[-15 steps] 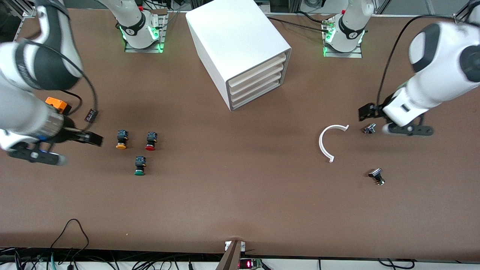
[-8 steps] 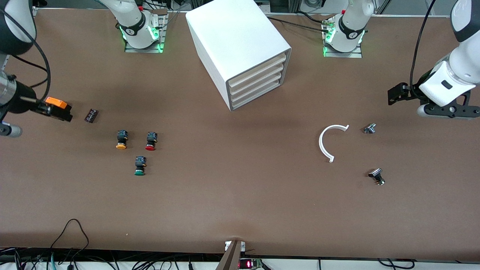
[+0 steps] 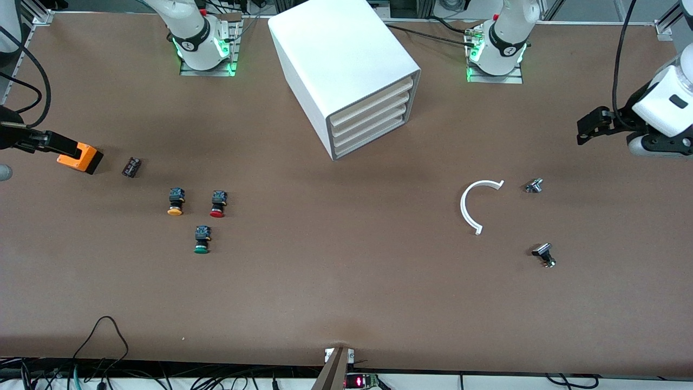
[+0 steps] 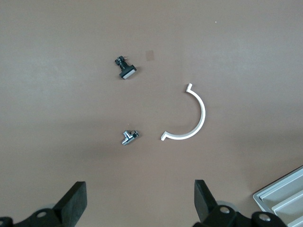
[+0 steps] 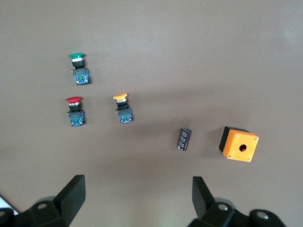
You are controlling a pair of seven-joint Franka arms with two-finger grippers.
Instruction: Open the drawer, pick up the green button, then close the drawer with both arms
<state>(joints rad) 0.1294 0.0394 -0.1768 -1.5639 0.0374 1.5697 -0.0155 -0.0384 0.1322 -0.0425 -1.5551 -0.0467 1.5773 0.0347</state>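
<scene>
The white cabinet [image 3: 346, 70] stands between the arm bases, and all four cream drawers are shut. The lowest drawer [image 3: 371, 138] is shut too. The green button [image 3: 201, 240] lies on the table toward the right arm's end, nearer the front camera than the yellow and red ones. It also shows in the right wrist view [image 5: 78, 69]. My right gripper [image 5: 137, 196] is open and empty, high over the table's end near the orange box. My left gripper [image 4: 141, 201] is open and empty. It hangs high over the left arm's end of the table [image 3: 656, 146].
A yellow button [image 3: 175, 202] and a red button [image 3: 217, 205] lie side by side. An orange box [image 3: 80, 156] and a small dark part [image 3: 131, 167] lie near them. A white C-shaped piece [image 3: 472, 206], a metal part [image 3: 534, 186] and a black part [image 3: 543, 254] lie toward the left arm's end.
Both arms have risen and drawn back toward their own ends of the table. The right gripper left the buttons; the left gripper left the metal part. Nothing on the table moved.
</scene>
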